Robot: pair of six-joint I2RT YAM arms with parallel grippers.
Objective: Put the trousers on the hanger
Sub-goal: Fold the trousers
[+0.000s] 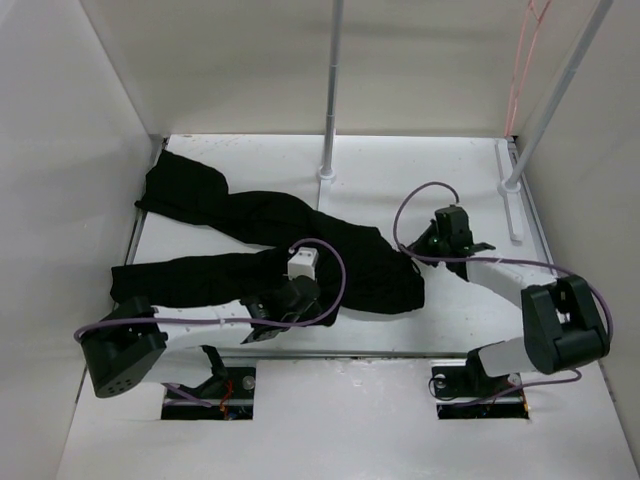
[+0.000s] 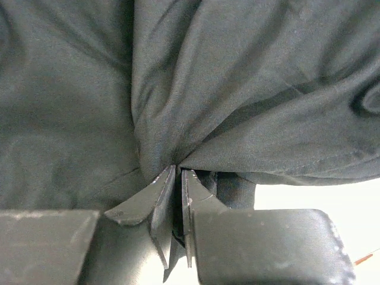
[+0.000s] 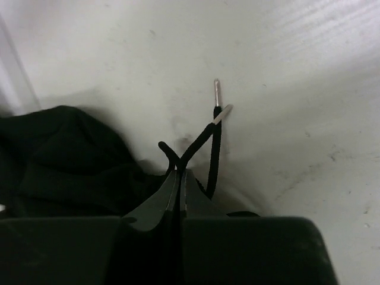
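Now one trousers (image 1: pixel 350 262), one hanger (image 1: pixel 515 80); left fingers (image 2: pixel 155 199) pinching trousers, right fingers (image 3: pixel 159 205) pinching drawstring (image 3: pixel 215 142).

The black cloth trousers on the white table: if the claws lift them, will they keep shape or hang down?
Probably floppy: the black cloth trousers lie rumpled, and folds bunch toward the left claw pinching them. Likely they would drape, the legs trailing. The thin black drawstring in the right claw might slip.

My white table (image 1: pixel 420 160) carries the black trousers (image 1: pixel 260 225), sprawled from my right gripper (image 3: pixel 179 172) out past my left gripper (image 2: pixel 178 172). A white pole (image 1: pixel 327 172) stands on it beyond both.
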